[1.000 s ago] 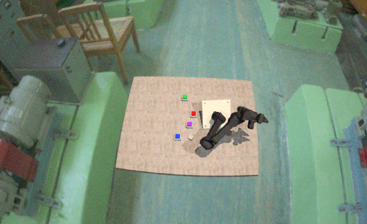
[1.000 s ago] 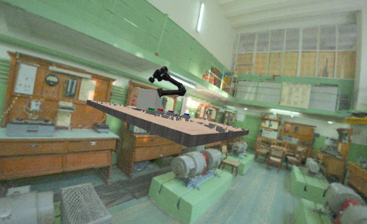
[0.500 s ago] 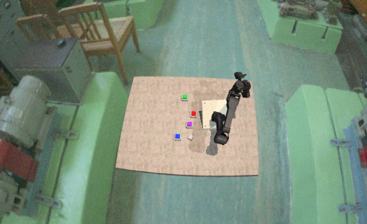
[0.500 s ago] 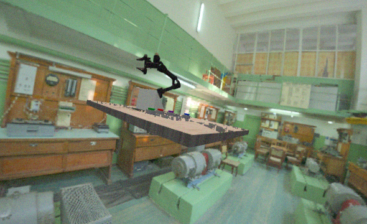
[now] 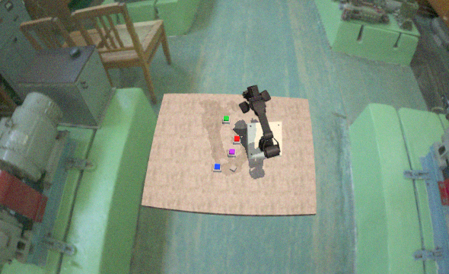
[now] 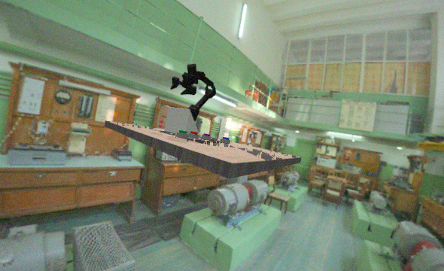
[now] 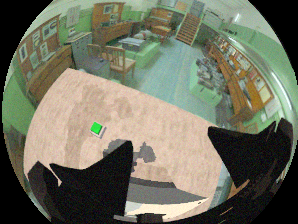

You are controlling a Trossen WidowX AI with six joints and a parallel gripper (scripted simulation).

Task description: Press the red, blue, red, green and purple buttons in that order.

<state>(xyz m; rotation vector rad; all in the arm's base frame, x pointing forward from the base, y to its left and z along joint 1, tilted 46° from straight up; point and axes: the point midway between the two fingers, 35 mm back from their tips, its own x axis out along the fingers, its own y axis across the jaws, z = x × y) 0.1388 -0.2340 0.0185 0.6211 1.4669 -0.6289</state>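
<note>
The green button (image 5: pixel 226 119) (image 6: pixel 183 132) (image 7: pixel 96 128) is at the back of a row on the table. The red button (image 5: pixel 237 138) (image 6: pixel 194 132) is nearer the arm, with the arm's shadow beside it. The purple button (image 5: pixel 231 151) (image 6: pixel 206 135) comes after it, and the blue button (image 5: pixel 217 167) (image 6: pixel 226 138) is at the front left of the row. My gripper (image 5: pixel 254 101) (image 7: pixel 172 137) is open and empty, high above the table's back edge, right of the green button in the top view. It touches no button. Only the green button shows in the wrist view.
A small greyish block (image 5: pixel 233 169) lies right of the blue button. A cream panel (image 5: pixel 275 129) is beside the arm's base, right of the buttons. The wooden table (image 5: pixel 179 183) (image 7: pixel 55 110) has its back edge near the gripper.
</note>
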